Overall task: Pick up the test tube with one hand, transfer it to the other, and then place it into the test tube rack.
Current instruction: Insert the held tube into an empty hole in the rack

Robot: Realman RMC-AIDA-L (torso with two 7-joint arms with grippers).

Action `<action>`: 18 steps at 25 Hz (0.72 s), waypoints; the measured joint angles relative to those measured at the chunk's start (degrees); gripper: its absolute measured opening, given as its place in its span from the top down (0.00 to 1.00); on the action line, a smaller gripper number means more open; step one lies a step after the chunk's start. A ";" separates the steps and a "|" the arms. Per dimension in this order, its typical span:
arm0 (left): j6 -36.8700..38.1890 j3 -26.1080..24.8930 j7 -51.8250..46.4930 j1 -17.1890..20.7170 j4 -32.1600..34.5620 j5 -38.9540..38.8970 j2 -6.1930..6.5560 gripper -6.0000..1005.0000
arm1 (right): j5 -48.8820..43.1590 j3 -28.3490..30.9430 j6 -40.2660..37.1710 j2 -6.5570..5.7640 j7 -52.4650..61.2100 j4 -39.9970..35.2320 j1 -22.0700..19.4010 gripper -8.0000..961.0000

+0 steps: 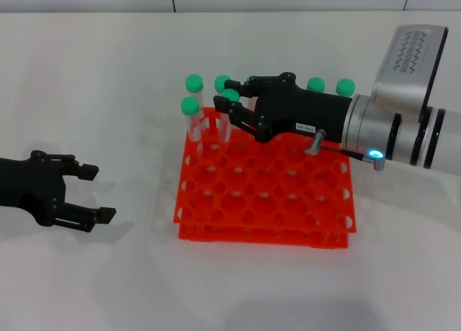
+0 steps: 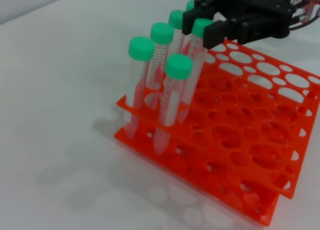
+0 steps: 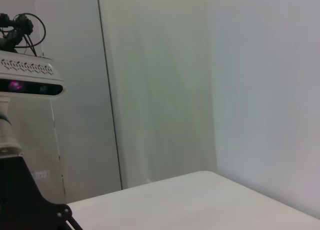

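The labelled black right pincer [image 1: 241, 101] is clamped on the slim clear green-capped test tube [image 1: 229, 114] at upper centre, over the bright orange-red holed rack [image 1: 263, 214], probably seating it; the unlabelled black left pincer [image 1: 94, 193] gapes empty at lower left above the white table [image 1: 108, 79].

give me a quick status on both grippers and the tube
Right black labelled gripper over the orange-red plastic rack, fingers around a green-capped clear tube entering a back hole. Left black gripper open, empty, beside the rack. Neighbouring capped tubes crowd it.

Green-capped test tube [image 1: 229, 114] tilted in orange test tube rack [image 1: 266, 201], far-left corner
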 joint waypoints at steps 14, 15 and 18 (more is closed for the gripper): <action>0.00 0.00 0.01 0.00 -0.02 0.00 -0.17 0.12 | 0.00 -0.10 0.33 0.00 0.27 0.69 0.35 0.70; 0.00 0.00 0.01 0.00 -0.02 0.01 -0.18 0.12 | 0.00 -0.10 0.35 0.00 0.28 0.69 0.38 0.70; -0.04 0.00 0.01 0.00 -0.02 0.01 -0.18 0.12 | 0.00 -0.10 0.41 0.00 0.38 0.69 0.43 0.70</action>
